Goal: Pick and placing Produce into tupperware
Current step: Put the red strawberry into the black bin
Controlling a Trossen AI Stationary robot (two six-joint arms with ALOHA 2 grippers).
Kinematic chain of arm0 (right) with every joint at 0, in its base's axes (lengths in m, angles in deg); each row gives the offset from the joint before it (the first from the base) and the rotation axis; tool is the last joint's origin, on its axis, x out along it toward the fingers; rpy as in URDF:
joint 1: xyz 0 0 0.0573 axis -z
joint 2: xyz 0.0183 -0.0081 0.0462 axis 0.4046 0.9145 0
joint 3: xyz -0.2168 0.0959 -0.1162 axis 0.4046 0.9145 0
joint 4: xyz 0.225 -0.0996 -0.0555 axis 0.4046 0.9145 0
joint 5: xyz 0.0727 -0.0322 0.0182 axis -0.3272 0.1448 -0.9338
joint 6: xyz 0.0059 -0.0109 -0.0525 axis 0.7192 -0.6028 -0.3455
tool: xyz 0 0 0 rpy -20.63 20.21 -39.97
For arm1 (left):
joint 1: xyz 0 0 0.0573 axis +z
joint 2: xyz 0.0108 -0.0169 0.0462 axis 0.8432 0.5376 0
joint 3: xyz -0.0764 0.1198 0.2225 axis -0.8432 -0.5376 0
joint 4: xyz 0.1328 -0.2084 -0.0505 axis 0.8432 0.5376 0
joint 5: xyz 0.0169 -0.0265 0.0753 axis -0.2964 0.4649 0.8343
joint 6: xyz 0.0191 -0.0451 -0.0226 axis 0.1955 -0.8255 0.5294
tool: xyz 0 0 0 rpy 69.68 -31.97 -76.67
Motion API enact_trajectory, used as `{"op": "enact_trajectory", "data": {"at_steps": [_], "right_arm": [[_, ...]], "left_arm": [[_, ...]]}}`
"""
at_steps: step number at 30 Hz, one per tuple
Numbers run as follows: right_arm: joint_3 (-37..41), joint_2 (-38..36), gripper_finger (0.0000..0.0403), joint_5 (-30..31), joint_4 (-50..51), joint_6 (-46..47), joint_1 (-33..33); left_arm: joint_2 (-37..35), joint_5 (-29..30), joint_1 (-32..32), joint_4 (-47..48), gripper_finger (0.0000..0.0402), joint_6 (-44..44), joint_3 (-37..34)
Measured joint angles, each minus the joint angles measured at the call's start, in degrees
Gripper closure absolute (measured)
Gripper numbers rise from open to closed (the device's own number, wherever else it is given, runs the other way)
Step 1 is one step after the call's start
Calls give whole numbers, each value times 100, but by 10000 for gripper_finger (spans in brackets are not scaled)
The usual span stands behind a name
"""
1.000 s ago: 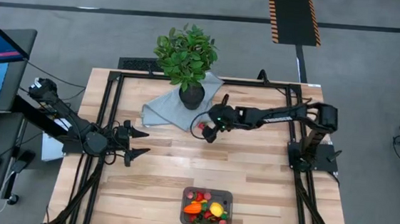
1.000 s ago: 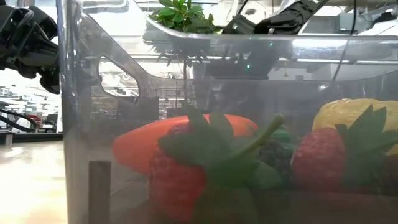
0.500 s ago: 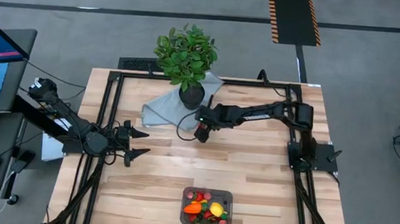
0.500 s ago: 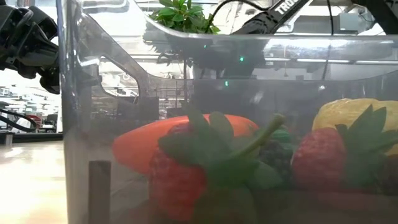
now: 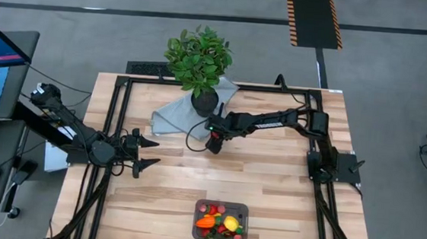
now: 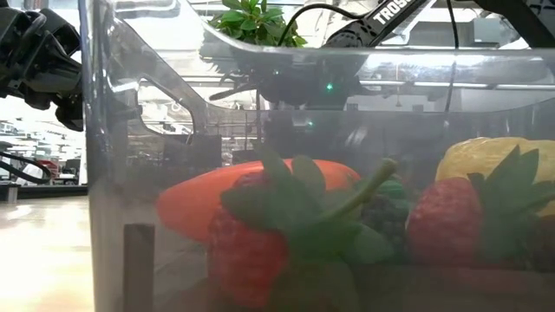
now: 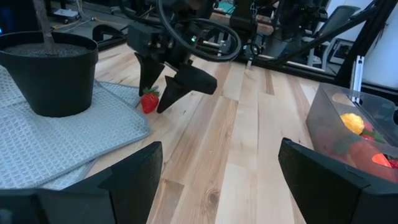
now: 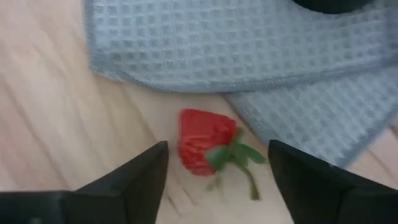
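Observation:
A red toy strawberry [image 8: 202, 142] with a green stalk lies on the bare wood just off the cloth's near edge. My right gripper [image 5: 213, 143] hangs over it, open, one finger on either side [image 7: 152, 101]; a gap shows on both sides in the right wrist view. The clear tupperware [image 5: 222, 203] stands near the table's near edge and holds an orange carrot [image 5: 206, 221], a yellow lemon [image 5: 230, 224] and red strawberries [image 6: 442, 217]. My left gripper [image 5: 148, 152] waits open at the table's left side.
A leafy plant [image 5: 198, 57] in a black pot [image 7: 50, 74] stands on a blue-grey cloth [image 5: 177, 117] right behind the strawberry, toward the far edge. Black frame rails run along the table's left and right sides. Bare wood lies between the strawberry and the tupperware.
My right gripper has come down at the cloth's near edge, and now stands over the strawberry with its fingers apart. The strawberry, the tupperware and my left arm have kept still.

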Motion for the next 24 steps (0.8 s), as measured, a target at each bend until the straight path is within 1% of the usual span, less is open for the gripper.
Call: {"op": "enact_trajectory", "data": {"at_steps": [4,17,21,24], "right_arm": [[1,0,143,-190,-70,-14,0],[4,0,266,-223,-353,-65,-184],[-54,0,289,-231,-474,-164,-313],[-161,0,293,-247,-500,-167,-408]], "left_arm": [[0,-2,0,0,92,-6,0],[0,0,1,0,92,-21,1],[0,0,0,0,92,-21,0],[0,0,0,0,92,-21,0]]}}
